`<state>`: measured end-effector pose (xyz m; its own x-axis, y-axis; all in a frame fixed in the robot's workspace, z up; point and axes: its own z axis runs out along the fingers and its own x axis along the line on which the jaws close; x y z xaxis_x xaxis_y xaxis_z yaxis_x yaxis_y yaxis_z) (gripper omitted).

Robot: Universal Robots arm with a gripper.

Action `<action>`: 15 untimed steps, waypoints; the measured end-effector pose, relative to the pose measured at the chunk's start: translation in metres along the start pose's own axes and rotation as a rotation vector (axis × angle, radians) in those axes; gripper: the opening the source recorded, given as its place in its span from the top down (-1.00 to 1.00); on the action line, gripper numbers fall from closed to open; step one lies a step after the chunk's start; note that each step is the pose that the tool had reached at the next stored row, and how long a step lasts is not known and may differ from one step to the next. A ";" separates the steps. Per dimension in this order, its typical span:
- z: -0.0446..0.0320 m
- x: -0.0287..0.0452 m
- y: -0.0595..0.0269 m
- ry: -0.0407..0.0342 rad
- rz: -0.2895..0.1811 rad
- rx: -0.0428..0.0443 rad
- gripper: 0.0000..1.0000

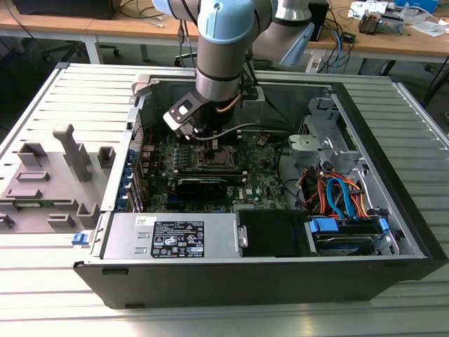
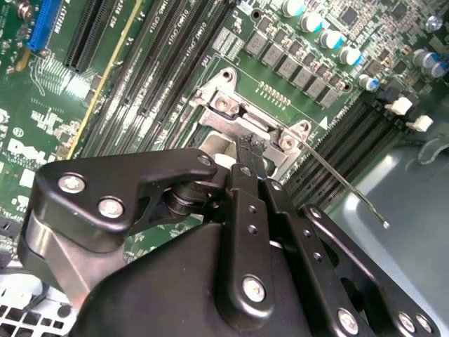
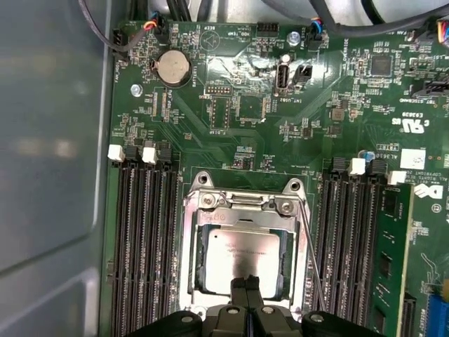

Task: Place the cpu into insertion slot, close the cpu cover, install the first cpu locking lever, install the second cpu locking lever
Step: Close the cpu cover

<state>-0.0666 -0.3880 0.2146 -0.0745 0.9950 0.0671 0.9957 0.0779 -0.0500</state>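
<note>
Arm reaches down into the open computer case (image 1: 393, 210), which lies on the slatted counter (image 1: 42, 281). Gripper (image 3: 246, 283) sits at the socket edge; jaws are drawn together with nothing visible between them.

The cpu (image 3: 242, 253) sits in the socket on the motherboard (image 3: 231, 105), its pale top framed by the cpu cover (image 3: 191, 256). The cover appears to be lowered over it, though I cannot confirm it lies fully flat.

Risks, as I judge them:
- The locking lever (image 3: 309, 260) is unlatched. If the cover lifts, the chip could shift on the pins.
- The jaws rest near the chip's edge, so a sideways slip could scrape the top or catch the cover rim.
- The memory slots (image 3: 144, 246) crowd both sides, so a wide swing may clip them.

View comparison: the first wrist view looks straight down on the chip and cover, and the lever reads as a thin line beside the socket. In the second wrist view the lever (image 2: 344, 186) rises off the board with its tip free in the air. The exterior view places the gripper (image 1: 207, 144) within the case.
</note>
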 end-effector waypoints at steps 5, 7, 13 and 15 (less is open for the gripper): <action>-0.0021 0.0001 0.0000 -0.0002 0.000 0.0002 0.78; -0.0021 0.0001 0.0000 -0.0001 0.000 0.0001 0.78; -0.0022 0.0000 0.0007 -0.0002 0.000 0.0006 0.78; -0.0023 -0.0001 0.0017 -0.0001 0.000 0.0018 0.78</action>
<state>-0.0648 -0.3881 0.2168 -0.0746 0.9950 0.0670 0.9956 0.0781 -0.0518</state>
